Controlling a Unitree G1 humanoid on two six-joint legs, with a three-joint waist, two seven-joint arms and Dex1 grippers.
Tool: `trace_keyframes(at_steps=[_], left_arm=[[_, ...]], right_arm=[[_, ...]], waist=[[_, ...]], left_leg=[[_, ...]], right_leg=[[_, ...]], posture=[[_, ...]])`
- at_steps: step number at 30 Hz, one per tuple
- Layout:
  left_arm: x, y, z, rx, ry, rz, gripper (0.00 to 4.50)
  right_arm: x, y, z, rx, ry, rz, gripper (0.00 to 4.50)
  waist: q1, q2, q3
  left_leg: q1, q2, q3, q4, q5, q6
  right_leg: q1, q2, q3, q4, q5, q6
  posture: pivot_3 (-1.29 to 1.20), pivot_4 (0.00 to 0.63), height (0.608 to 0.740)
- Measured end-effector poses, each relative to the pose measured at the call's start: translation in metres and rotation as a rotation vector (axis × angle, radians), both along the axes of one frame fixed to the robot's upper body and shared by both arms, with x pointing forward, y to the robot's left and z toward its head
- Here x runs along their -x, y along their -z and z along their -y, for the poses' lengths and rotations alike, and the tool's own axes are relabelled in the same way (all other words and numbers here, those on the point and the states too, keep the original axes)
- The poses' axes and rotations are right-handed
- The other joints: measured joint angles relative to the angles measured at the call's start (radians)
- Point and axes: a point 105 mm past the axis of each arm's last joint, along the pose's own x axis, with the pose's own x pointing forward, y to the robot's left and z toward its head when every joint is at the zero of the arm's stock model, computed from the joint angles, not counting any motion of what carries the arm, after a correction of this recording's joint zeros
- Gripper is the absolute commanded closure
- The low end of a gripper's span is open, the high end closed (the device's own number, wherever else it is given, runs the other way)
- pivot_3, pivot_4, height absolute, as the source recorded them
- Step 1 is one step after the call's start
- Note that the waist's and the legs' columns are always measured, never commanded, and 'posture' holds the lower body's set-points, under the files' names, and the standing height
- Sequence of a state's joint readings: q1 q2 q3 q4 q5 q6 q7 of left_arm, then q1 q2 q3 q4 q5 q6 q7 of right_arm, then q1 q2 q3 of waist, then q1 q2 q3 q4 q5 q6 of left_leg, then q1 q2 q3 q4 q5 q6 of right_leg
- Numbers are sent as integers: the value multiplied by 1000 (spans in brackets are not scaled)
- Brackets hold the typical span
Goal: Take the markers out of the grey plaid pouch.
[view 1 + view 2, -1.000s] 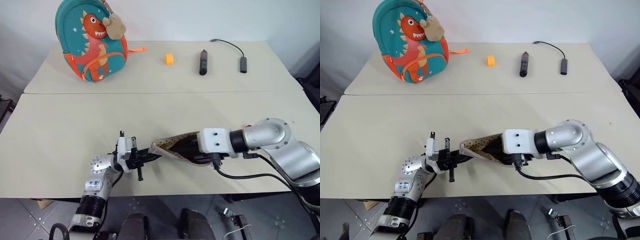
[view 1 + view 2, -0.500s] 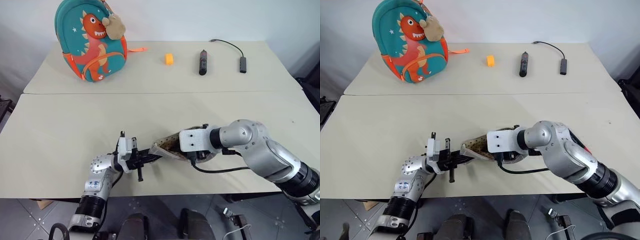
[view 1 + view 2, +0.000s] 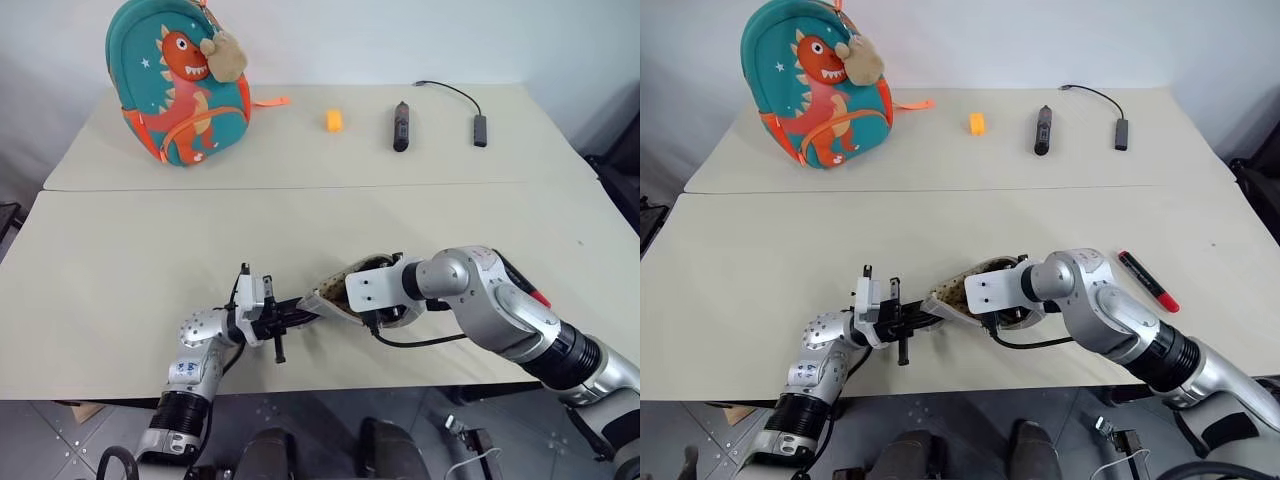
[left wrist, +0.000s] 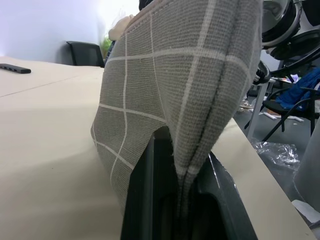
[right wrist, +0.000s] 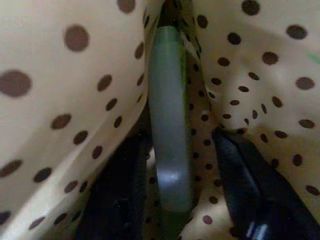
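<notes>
**A:** Start at your left gripper point(image 3: 300, 316). What is it doing?

**B:** It is clenched on one end of the grey plaid pouch point(image 4: 180, 95); in your left wrist view the fabric edge is pinched flat between the two black fingers point(image 4: 142, 200). That forearm lies low near the front edge of the table point(image 3: 120, 270), with the gripper pointing toward your right and slightly up.

**A:** And the right gripper point(image 5: 175, 165)?

**B:** It is buried in the pouch mouth. Your right wrist view looks down into the dotted lining, with a pale green marker point(image 5: 169, 110) standing between the two half-parted fingers. Whether they press it, you cannot tell. The right arm point(image 3: 1090, 300) is bent sharply at the elbow, the wrist turned in and angled down toward your left.

**A:** What has changed from a second ago?

**B:** Your left arm has not budged. Your right arm has folded in: the forearm, then stretched out level from the right, has swung round, and the wrist has pushed deeper and steeper into the opening. That uncovered a red marker point(image 3: 1148, 281) lying on the table beside your right elbow.

**A:** Farther out?

**B:** At the far edge, well apart, are a teal dinosaur backpack point(image 3: 180, 80), a small orange block point(image 3: 334, 120), a black stick-shaped device point(image 3: 400, 126) and a cabled adapter point(image 3: 479, 130).
</notes>
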State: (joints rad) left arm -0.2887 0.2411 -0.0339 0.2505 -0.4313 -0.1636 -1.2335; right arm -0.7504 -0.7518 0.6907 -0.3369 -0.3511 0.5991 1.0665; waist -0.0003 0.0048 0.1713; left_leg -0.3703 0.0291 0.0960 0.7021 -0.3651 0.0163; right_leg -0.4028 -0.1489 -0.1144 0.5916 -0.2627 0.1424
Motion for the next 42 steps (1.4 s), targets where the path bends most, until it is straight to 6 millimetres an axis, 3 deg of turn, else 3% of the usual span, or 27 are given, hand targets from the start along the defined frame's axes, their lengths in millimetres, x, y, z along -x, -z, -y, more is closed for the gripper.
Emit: trace_keyframes(at_steps=[2, 6, 15, 19, 22, 29, 31, 34, 36, 42], left_arm=[[-1, 0, -1, 2, -6, -2, 4500], [-1, 0, -1, 7, -9, -2, 4500], [0, -1, 0, 6, 2, 6, 4500], [5, -3, 6, 12, 50, 19, 4500], [12, -12, 16, 41, 103, 63, 4500], [14, -24, 20, 61, 128, 116, 4500], [14, -24, 21, 57, 131, 118, 4500], [11, -12, 25, 33, 111, 59, 4500], [9, -10, 24, 34, 95, 48, 4500], [9, -9, 27, 15, 85, 69, 4500]], right_arm=[[-2, 1, -2, -4, -3, 7, 2879], [-5, 3, -3, -7, -14, 22, 4054], [4, -7, 2, -119, -77, -30, 4060], [24, -20, 9, -277, -229, -115, 4060], [32, -27, 26, -420, -285, -183, 4060], [37, -33, 34, -560, -270, -272, 4060], [36, -34, 37, -527, -278, -246, 4060], [26, -38, 41, -302, -289, -106, 4060], [22, -39, 40, -241, -280, -71, 4060], [25, -33, 46, -108, -176, -105, 4060]], waist=[[-4, -1, -2], [-3, -1, -2], [1, -1, -2], [5, -1, -1], [0, -4, 0], [-2, -4, 0], [2, -4, 0], [1, -3, 1], [-1, -3, 1], [3, -3, 1]], left_leg=[[1, 0, 0, 0, 0, 0], [0, 0, 0, 0, 0, 0], [-1, 0, -1, 0, 0, 0], [-1, -1, -2, -1, 0, 0], [-1, 0, -2, -1, -1, 1], [0, 1, -2, -1, -1, 1], [-1, 0, -2, -1, -1, 1], [-1, 0, -2, -1, -1, 1], [-1, 0, -1, -1, -1, 0], [-2, 0, -2, -1, -1, 1]], right_leg=[[0, 0, 0, 0, 0, 0], [0, 0, 0, 0, 0, 0], [0, 0, -1, -1, 0, 0], [1, 0, -2, -3, 0, 0], [2, 0, -2, -3, 0, 0], [1, 0, -2, -3, 0, 0], [1, 0, -2, -3, 0, 0], [1, 0, -2, -3, 0, 0], [0, 0, -2, -3, 0, 0], [0, 0, -2, -3, 0, 0]], posture=[[0, 150, 740], [0, 150, 740], [0, 150, 740], [0, 150, 740], [0, 150, 740], [0, 150, 740], [0, 150, 740], [0, 150, 740], [0, 150, 740], [0, 150, 740]])
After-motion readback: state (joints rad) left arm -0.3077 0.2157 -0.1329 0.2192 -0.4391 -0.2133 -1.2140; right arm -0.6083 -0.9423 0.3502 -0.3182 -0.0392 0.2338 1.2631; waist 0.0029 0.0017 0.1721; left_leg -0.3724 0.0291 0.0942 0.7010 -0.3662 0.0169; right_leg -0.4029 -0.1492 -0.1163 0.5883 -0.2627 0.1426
